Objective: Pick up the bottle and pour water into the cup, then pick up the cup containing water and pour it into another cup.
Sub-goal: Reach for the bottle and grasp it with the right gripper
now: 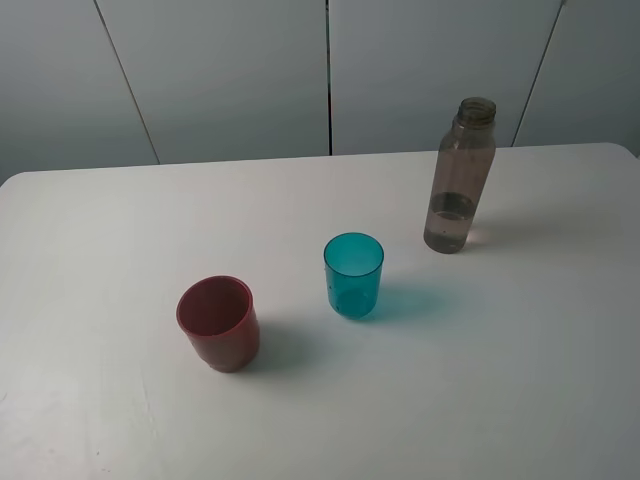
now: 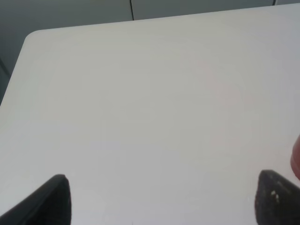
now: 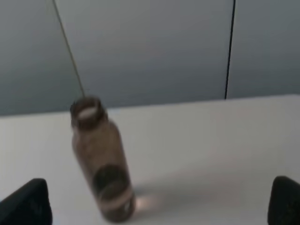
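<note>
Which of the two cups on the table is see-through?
The teal-blue cup, standing between the dark red cup and the bottle. Its walls let light through; the red one is opaque.

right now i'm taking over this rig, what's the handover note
Left gripper open, empty, over bare table. Right gripper open, empty, facing the bottle.
The bottle stands upright, uncapped, a little water inside, back right. Teal cup mid-table, looks empty. Red cup front left.
Done: nothing. Left: both pours.
</note>
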`<state>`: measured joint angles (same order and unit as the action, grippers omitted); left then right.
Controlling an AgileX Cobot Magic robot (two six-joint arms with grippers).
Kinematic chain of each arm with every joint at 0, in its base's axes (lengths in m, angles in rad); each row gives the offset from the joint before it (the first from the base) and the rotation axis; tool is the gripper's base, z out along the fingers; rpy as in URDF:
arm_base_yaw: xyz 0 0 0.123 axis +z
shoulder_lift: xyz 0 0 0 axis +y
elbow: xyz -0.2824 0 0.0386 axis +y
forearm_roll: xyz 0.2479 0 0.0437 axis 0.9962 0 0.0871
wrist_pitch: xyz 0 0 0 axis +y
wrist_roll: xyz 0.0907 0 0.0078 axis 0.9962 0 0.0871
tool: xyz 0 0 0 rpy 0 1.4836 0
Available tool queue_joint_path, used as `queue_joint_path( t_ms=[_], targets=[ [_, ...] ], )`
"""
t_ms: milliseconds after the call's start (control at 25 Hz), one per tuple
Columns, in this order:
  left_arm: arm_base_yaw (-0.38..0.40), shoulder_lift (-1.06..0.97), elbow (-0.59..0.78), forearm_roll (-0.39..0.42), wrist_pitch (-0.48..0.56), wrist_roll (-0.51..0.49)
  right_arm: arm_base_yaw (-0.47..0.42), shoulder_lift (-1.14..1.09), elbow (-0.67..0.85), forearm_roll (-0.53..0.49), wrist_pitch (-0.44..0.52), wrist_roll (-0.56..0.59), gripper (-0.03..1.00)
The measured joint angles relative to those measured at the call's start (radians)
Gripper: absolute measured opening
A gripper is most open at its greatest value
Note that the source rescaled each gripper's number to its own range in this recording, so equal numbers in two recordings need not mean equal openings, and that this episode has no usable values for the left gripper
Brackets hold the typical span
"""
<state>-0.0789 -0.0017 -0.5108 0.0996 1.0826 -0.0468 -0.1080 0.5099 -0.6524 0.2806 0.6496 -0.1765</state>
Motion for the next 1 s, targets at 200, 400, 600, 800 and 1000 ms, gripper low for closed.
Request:
queue_joint_path(
  t_ms=[200,400,600,800,1000],
  targets=[
    [0.000,0.000,0.000,0.000,0.000,0.000,0.121,0.152,0.008,-0.032,-0.274,0.004,1.00],
    [0.000,0.000,0.000,0.000,0.000,0.000,0.359,0.339,0.146,-0.053,-0.631,0.006,1.00],
    [0.000,0.000,0.000,0.000,0.000,0.000,0.488,0.498,0.324,-0.057,-0.986,0.006,1.00],
    [0.000,0.000,0.000,0.000,0.000,0.000,0.503,0.683,0.363,-0.060,-1.115,-0.003,1.00],
    [0.000,0.000,0.000,0.000,0.000,0.002,0.503,0.924,0.389,-0.087,-1.410,0.045,1.00]
  ],
)
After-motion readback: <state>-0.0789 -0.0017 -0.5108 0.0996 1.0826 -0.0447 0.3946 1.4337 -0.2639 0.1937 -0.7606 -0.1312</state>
